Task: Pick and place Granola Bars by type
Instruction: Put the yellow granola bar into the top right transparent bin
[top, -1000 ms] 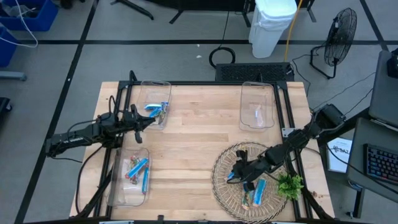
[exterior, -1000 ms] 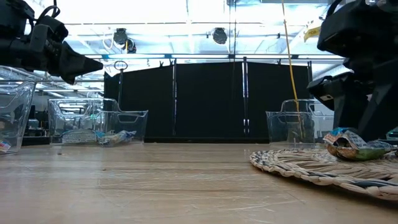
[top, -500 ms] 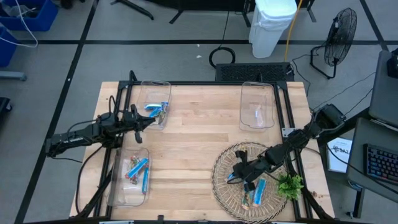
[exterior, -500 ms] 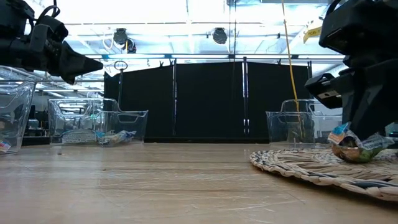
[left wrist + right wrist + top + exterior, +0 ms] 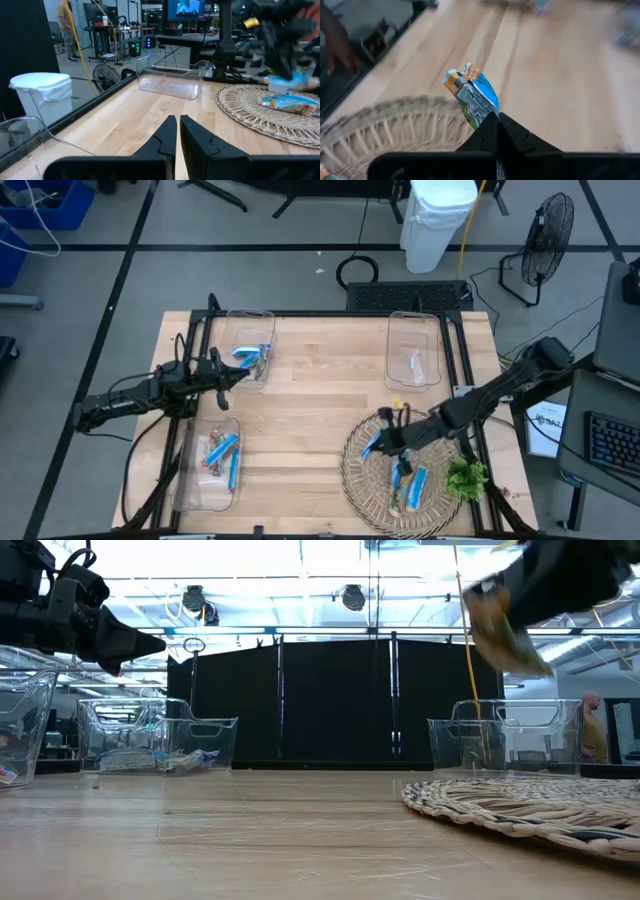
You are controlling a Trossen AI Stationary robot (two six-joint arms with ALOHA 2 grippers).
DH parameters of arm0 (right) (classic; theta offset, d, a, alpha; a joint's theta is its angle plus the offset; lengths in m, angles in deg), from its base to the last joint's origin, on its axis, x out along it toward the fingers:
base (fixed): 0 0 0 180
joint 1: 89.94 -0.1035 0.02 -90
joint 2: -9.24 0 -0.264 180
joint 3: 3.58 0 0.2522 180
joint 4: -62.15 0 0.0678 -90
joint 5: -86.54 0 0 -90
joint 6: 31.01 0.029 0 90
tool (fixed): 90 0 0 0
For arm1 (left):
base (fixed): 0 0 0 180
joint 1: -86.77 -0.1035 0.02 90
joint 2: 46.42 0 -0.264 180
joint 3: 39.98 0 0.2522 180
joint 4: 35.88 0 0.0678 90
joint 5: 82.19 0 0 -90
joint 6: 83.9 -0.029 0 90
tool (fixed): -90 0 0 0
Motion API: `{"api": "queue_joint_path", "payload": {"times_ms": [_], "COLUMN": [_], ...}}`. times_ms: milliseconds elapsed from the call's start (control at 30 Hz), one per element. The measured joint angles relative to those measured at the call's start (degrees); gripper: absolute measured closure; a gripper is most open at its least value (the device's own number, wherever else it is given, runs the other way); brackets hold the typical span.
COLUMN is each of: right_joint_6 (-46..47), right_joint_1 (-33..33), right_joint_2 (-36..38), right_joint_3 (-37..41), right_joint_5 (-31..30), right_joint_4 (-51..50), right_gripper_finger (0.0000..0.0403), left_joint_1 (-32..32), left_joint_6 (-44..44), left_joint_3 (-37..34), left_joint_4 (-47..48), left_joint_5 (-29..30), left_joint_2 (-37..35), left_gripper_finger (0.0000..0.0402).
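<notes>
My right gripper [image 5: 400, 430] is above the far part of the woven mat [image 5: 365, 490], shut on a multicoloured granola bar [image 5: 476, 100] with a blue and green wrapper and an orange end. The low view shows this bar [image 5: 505, 635] high above the mat. More bars lie on the mat: two near the front [image 5: 393, 498]. My left gripper [image 5: 238, 374] hovers shut and empty beside the far left bin [image 5: 232, 320], which holds bars [image 5: 252, 356]. The near left bin [image 5: 190, 490] holds several bars [image 5: 222, 452]. My right gripper pinches the bar between its two fingers at one end of the wrapper [image 5: 485, 116]. The rest of the bar sticks out past the fingertips, its orange end [image 5: 461, 76] free. The bar is lifted clear of the mat and tilted.
A clear bin [image 5: 392, 350] stands at the far right of the table with something small inside. A green leafy sprig [image 5: 467, 477] lies at the mat's right edge. Bare wood stretches between the left bins and the mat.
My right gripper has shut on the multicoloured bar on the mat and risen with it, moving a little toward the table's far edge. The bar, which lay on the mat, now hangs well above it.
</notes>
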Motion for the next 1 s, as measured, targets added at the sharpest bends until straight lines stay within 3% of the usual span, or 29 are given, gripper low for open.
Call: {"api": "queue_joint_path", "payload": {"times_ms": [233,500,767,1000], "right_joint_6": [-5.2,-7.7,-7.6,-7.3], "right_joint_1": [6.4,17.0,27.3,35.3], "right_joint_2": [14.8,25.9,28.5,27.2], "right_joint_3": [0.1,3.4,6.4,6.4], "right_joint_5": [-0.1,-0.4,-16.6,-22.5], "right_joint_4": [-3.9,-3.6,-3.5,-3.3], "right_gripper_finger": [0.0403,0.0403,0.0403,0.0403], "left_joint_1": [0.0,0.0,0.0,0.0], "left_joint_6": [0.0,0.0,0.0,0.0], "left_joint_3": [0.0,0.0,0.0,0.0], "left_joint_4": [0.0,0.0,0.0,0.0], "left_joint_5": [0.0,0.0,0.0,0.0], "left_joint_2": [0.0,0.0,0.0,0.0], "left_gripper_finger": [0.0371,0.0371,0.0371,0.0371]}}
